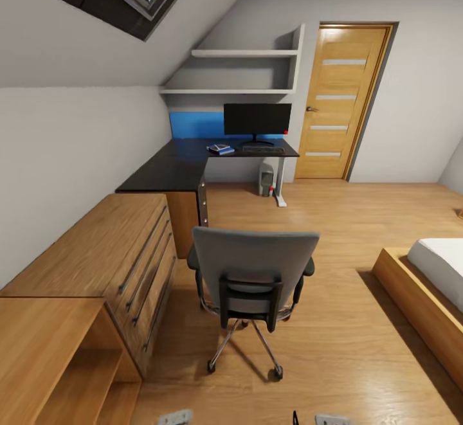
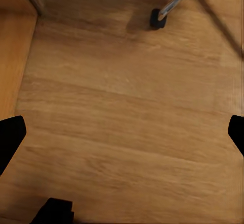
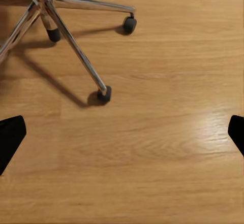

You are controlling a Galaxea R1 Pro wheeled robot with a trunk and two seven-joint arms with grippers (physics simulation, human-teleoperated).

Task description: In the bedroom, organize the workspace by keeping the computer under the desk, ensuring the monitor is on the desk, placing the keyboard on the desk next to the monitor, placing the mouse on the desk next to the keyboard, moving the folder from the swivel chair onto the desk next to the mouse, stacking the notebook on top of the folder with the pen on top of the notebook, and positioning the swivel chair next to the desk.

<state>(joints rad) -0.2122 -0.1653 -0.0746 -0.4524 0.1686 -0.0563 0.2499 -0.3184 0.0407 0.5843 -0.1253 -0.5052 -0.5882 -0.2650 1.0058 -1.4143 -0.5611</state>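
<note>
The grey swivel chair (image 1: 254, 271) stands mid-floor with its back to me, well short of the black L-shaped desk (image 1: 170, 168); its seat is hidden by the backrest, so the folder is out of view. On the desk stand the monitor (image 1: 257, 118), the keyboard (image 1: 262, 149) in front of it, and a small blue book-like item (image 1: 220, 149). The computer (image 1: 265, 179) sits under the desk. My left gripper (image 2: 122, 132) is open over bare floor near a chair caster (image 2: 156, 18). My right gripper (image 3: 122, 132) is open above the floor beside the chair's metal base (image 3: 66, 26).
A light wooden drawer counter (image 1: 122, 245) and an open shelf unit (image 1: 58, 361) line the left wall. A bed (image 1: 431, 277) stands at the right. A wooden door (image 1: 341, 100) is to the right of the desk, with wall shelves (image 1: 244, 71) above the desk.
</note>
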